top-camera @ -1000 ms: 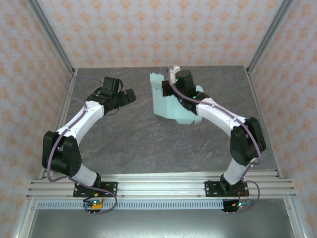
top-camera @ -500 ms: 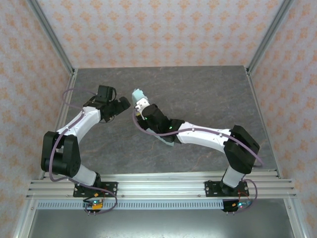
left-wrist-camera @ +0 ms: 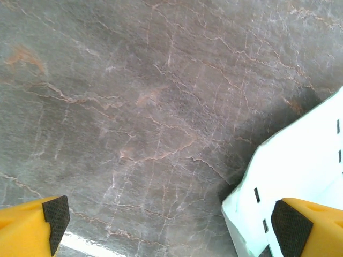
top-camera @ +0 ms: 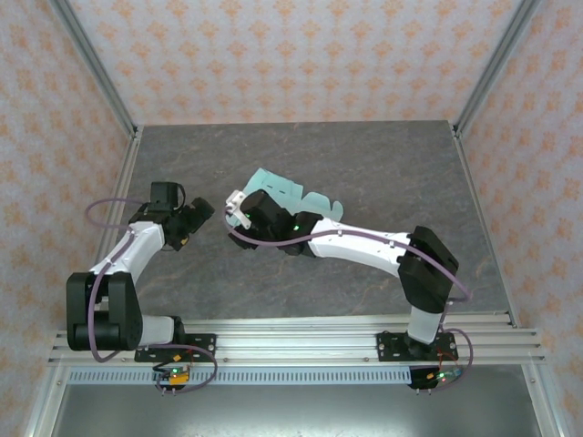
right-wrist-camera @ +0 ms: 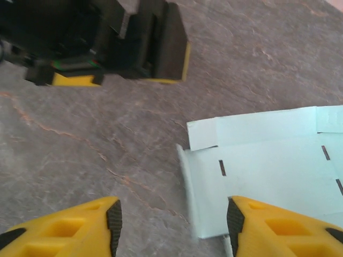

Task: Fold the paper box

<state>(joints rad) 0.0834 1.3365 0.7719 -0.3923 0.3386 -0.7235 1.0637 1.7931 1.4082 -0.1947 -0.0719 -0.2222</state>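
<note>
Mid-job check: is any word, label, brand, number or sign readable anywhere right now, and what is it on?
None can be read.
The paper box is plain mint-blue card with cut slits and no print.
The table shows only stone veining.
The walls carry a repeating floral pattern, no letters.

Bright, even light from above; the box [left-wrist-camera: 300, 166] glares near-white, casting a soft shadow on the table [left-wrist-camera: 134, 107]; wrist views slightly soft.
</note>
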